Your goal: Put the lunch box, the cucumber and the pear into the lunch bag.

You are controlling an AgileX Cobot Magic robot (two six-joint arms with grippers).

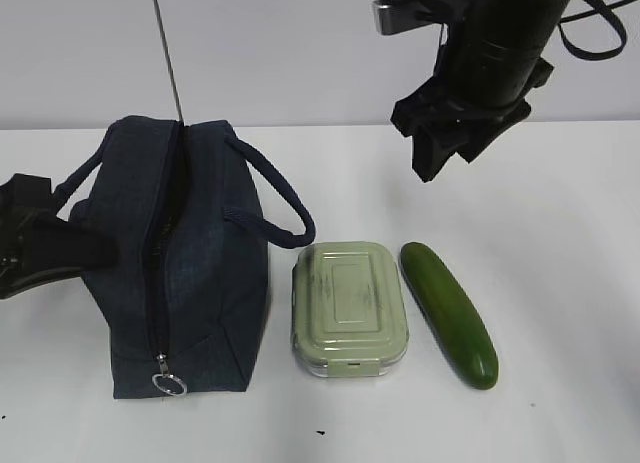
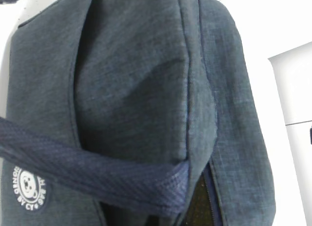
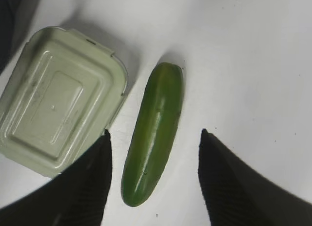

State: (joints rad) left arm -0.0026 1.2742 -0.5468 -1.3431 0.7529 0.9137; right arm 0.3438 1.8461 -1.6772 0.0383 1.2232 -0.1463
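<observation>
The dark navy lunch bag lies on the white table at the left, zipper on top, ring pull at its near end. It fills the left wrist view, where a handle crosses it and a dark zipper gap shows. The pale green lunch box sits right of the bag, its lid closed. The cucumber lies right of the box. The pear is out of view. My left gripper rests against the bag's left side; its fingers are hidden. My right gripper hangs open and empty above the cucumber and the box.
A thin metal rod rises behind the bag's far end. The bag's right handle loops out toward the lunch box. White table stretches to the right of the cucumber and to the front.
</observation>
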